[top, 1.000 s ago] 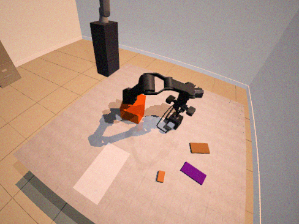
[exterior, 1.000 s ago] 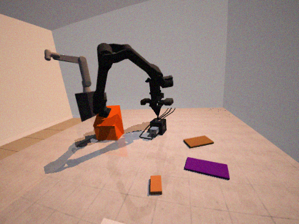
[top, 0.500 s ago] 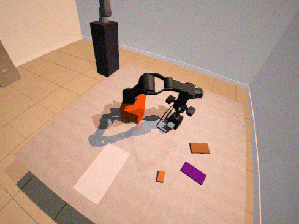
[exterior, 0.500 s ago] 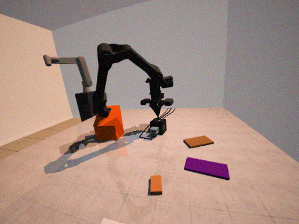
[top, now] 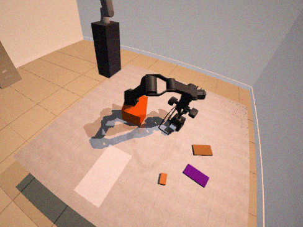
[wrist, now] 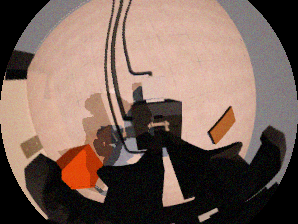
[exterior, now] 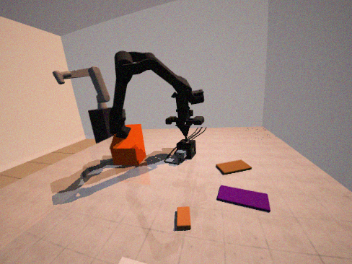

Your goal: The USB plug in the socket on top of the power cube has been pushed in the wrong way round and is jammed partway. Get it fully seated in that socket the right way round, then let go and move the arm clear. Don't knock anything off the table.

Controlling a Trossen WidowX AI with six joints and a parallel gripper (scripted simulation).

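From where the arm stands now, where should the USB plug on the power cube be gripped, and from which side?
Grip the USB plug by its short body standing out of the front-left side of the power cube in the exterior view, coming in from that side. The socket faces sideways, so the plug must travel horizontally. The end effector is not holding it now, pointing down, with the cables trailing off to one side.

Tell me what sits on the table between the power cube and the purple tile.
In the exterior view, the flat orange tile lies roughly between the power cube and the purple tile, slightly to the right of the direct line, touching neither.
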